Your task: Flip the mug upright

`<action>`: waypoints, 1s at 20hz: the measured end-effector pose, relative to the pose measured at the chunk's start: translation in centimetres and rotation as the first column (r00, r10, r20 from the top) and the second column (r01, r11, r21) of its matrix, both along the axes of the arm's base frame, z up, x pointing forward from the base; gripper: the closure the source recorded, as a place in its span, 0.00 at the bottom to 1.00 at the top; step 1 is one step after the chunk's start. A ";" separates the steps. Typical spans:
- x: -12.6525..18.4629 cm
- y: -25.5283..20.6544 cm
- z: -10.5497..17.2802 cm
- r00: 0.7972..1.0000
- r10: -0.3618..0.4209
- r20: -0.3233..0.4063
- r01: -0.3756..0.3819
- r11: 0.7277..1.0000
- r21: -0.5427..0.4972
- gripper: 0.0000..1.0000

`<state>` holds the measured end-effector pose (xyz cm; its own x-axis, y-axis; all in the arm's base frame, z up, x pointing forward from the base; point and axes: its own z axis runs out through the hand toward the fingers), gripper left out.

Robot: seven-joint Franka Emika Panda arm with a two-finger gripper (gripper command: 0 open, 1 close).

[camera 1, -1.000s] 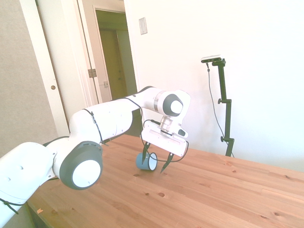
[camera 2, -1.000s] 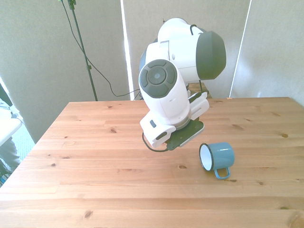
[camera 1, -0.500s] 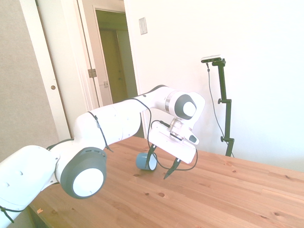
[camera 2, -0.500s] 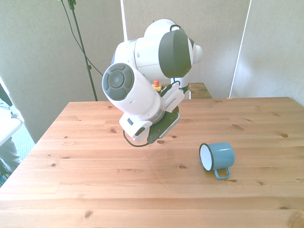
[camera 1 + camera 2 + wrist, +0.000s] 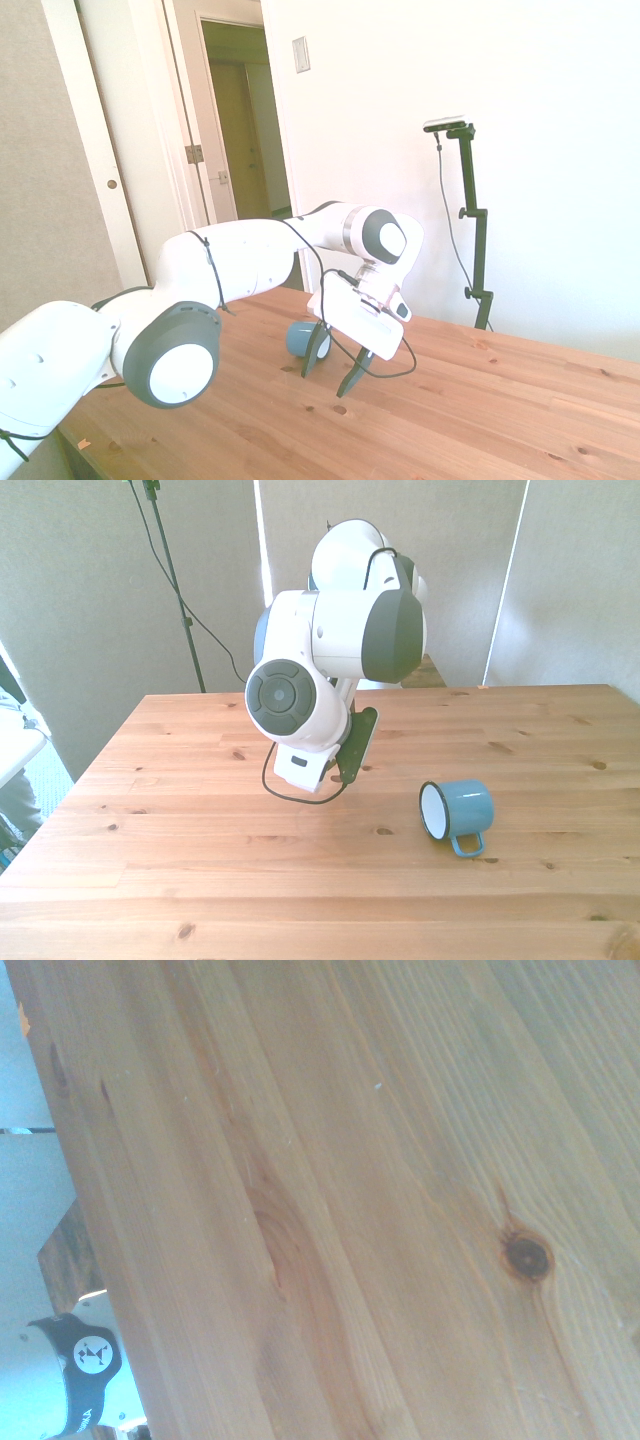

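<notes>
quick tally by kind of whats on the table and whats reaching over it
mug: 1, lying on its side on the table
arm with end effector: 1, fingers open, holding nothing
total: 2

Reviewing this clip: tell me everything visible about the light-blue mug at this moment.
The small light-blue enamel-looking mug lies on its side on the wooden table, toward the front view's right. Its white inside and thin dark rim face the front view's left; its small blue loop handle points toward the camera, low against the tabletop. It looks smooth, glossy and empty. Nothing but the table touches it: the gripper hangs apart from it, jaws open. In the side view the mug is partly hidden behind one finger. The wrist view shows mostly bare wood.
</notes>
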<state>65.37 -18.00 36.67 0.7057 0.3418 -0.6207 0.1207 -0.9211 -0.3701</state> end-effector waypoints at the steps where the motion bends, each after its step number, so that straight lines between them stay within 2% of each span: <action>1: 0.0 0.1 0.0 1.000 -0.008 0.001 0.008 1.000 0.004 0.00; 5: 0.4 1.4 0.1 0.998 -0.070 0.009 0.069 0.997 0.047 0.00; 8: 0.7 1.5 -0.1 0.987 -0.162 0.007 0.161 0.983 0.087 0.00; 11: 1.0 0.4 -0.3 0.960 -0.281 0.000 0.278 0.948 0.154 0.00; 14: 2.0 0.2 0.9 0.917 -0.399 0.009 0.388 0.897 0.209 0.00; 17: 3.1 1.9 1.2 0.907 -0.418 0.040 0.403 0.893 0.198 0.00; 20: 4.2 2.3 1.2 0.880 -0.470 0.071 0.446 0.869 0.214 0.00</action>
